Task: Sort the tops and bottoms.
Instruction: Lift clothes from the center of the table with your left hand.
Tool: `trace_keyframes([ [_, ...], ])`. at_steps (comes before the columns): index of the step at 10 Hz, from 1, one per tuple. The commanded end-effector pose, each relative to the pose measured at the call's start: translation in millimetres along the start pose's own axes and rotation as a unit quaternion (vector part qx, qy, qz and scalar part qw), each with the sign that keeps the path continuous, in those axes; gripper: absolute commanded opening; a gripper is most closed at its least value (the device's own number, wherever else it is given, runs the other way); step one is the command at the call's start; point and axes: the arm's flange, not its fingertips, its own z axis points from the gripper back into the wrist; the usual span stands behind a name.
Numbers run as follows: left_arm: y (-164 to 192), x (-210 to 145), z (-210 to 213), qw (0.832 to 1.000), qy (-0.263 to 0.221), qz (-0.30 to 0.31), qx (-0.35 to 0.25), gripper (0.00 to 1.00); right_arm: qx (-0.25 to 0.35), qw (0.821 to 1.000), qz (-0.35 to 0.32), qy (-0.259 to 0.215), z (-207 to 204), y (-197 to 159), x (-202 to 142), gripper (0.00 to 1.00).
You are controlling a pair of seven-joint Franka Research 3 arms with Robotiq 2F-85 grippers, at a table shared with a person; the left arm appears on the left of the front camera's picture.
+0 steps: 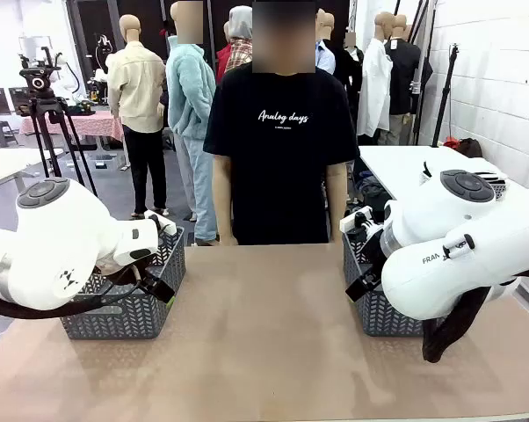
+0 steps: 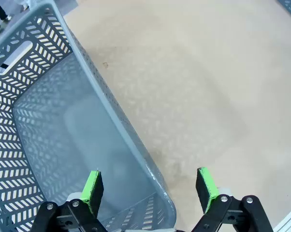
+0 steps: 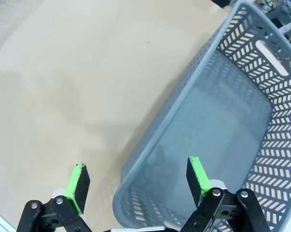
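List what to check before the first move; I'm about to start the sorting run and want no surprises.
1. Left tool open, holding nothing: ok.
2. Right tool open, holding nothing: ok.
3. Left basket upright, floor bare: ok.
4. Right basket upright, floor bare: ok.
5. Person behind the far edge of the table, arms down: ok.
6. Clothes to pick located: cannot tell.

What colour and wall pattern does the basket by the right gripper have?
The grey plastic basket has walls pierced with chevron slots; clearest in the right wrist view.
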Motion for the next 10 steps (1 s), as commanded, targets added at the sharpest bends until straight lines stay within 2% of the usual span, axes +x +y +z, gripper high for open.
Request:
trace_keyframes([
  [1,0.0,0.0,0.0,1.000,0.000,0.000,0.000,1.00,0.000,1.000,0.000,0.000,0.0,0.0,0.0,1.00],
  [10,0.0,0.0,0.0,1.000,0.000,0.000,0.000,1.00,0.000,1.000,0.000,0.000,0.0,0.0,0.0,1.00],
])
